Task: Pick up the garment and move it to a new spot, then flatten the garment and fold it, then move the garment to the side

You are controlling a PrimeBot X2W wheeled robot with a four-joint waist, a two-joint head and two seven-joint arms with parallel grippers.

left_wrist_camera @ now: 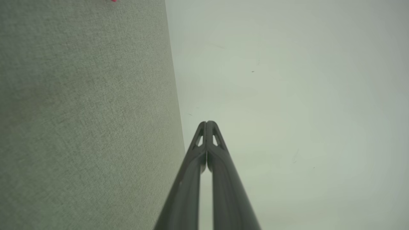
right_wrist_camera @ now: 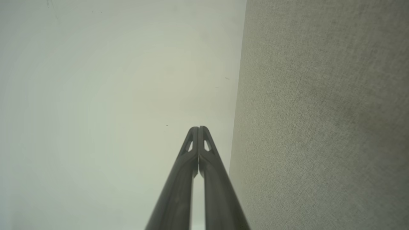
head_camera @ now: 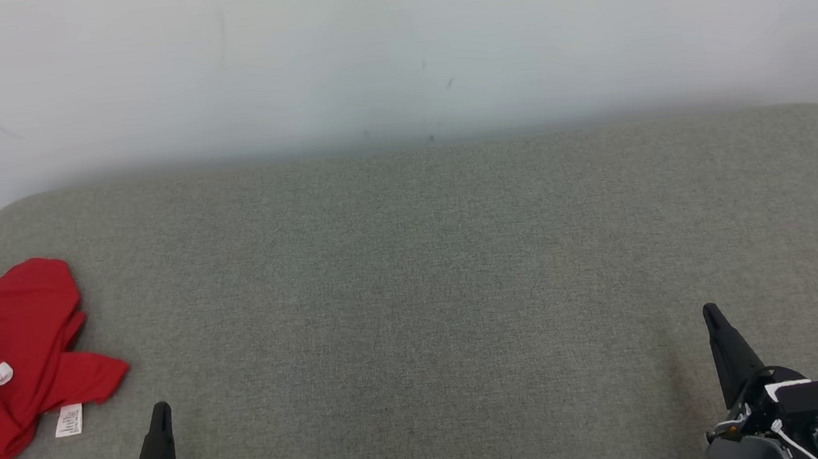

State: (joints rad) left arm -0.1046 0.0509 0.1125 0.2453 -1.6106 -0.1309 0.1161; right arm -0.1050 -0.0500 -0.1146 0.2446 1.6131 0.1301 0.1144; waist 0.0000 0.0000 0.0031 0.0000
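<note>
Red garment [head_camera: 16, 366] likely handles soft, light, limp; a raised fold suits grasping. Left gripper [head_camera: 160, 413] and right gripper [head_camera: 711, 314] fingers are closed, empty.

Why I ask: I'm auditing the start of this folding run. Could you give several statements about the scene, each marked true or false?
1. The red garment lies crumpled at the left end of the grey fabric surface. True.
2. The left gripper holds the garment. False: it is shut on nothing and sits apart from the garment.
3. The right gripper stands wide open. False: its fingers are pressed together, with nothing between them.
4. A white label shows at the garment's near edge. True.
</note>
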